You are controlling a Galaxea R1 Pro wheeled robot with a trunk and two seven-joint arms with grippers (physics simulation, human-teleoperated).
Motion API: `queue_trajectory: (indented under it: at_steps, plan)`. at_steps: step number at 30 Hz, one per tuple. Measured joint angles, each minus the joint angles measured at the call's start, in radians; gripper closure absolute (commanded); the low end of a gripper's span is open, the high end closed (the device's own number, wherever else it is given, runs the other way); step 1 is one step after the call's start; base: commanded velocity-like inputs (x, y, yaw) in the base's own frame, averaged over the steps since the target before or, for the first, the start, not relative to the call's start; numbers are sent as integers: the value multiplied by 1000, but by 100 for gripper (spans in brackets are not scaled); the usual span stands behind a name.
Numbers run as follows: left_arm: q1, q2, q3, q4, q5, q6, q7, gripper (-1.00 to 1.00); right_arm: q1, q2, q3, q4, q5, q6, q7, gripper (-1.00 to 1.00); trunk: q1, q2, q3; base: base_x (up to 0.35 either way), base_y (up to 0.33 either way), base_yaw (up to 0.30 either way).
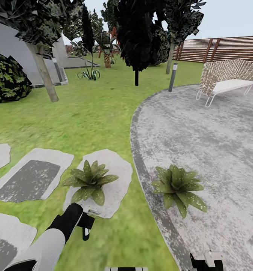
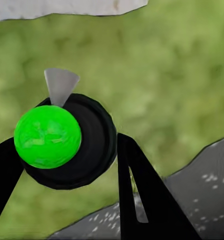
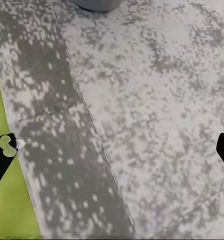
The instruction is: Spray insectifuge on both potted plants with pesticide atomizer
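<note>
1. Pesticide atomizer (image 2: pixel 67 142): the left wrist view looks straight down on its round black top, which carries a bright green dome and a pale grey wedge-shaped nozzle. It sits between the two black fingers (image 2: pixel 142 195) of the left gripper (image 2: pixel 62 170).
2. Left gripper in head view (image 1: pixel 84 226): low at the left, on a white-and-black arm over the lawn. Fingers are closed in on the atomizer with a dark finger on each side; the bottle body is not resolvable in that view.
3. Left potted plant (image 1: pixel 89 181): low rosette of broad pointed green leaves on a pale grey stepping stone (image 1: pixel 117 177), just ahead of the left gripper.
4. Right potted plant (image 1: pixel 177 186): same kind of rosette, on the round mottled grey paved patio (image 1: pixel 209 143) near its darker edge band.
5. Right gripper (image 3: pixel 112 150): black finger tips sit at opposite edges of the right wrist view, spread wide, holding nothing, above the patio paving with a strip of grass alongside.
6. Surroundings: green lawn (image 1: pixel 85 113), white lattice bench (image 1: pixel 228 81) on the patio's far side, grey lamp post (image 1: pixel 172 77), brown slatted wooden fence (image 1: pixel 224 49), dark trees (image 1: pixel 136 34).
</note>
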Motion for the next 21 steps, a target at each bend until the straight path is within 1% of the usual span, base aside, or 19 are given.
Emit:
queue_trajectory:
  at_steps: [5, 10, 14, 21]
  plan:
    - [1, 1, 1, -4, 1, 0, 0, 100, 0, 0, 0, 0, 0, 0, 0, -100, 0, 0, 0, -114, 282, -1]
    - [1, 2, 1, -6, 2, 0, 0, 100, 0, 1, 0, 0, 0, 0, 0, -100, 0, 0, 0, -24, 296, -10]
    - [1, 2, 1, -7, 1, 0, 0, 100, 0, 1, 0, 0, 0, 0, 0, -100, 0, 0, 0, -53, 303, -212]
    - [2, 7, 1, -7, 1, 0, -1, 100, 0, 1, 0, 0, 0, 1, 0, -100, 0, 0, 0, -147, 296, -261]
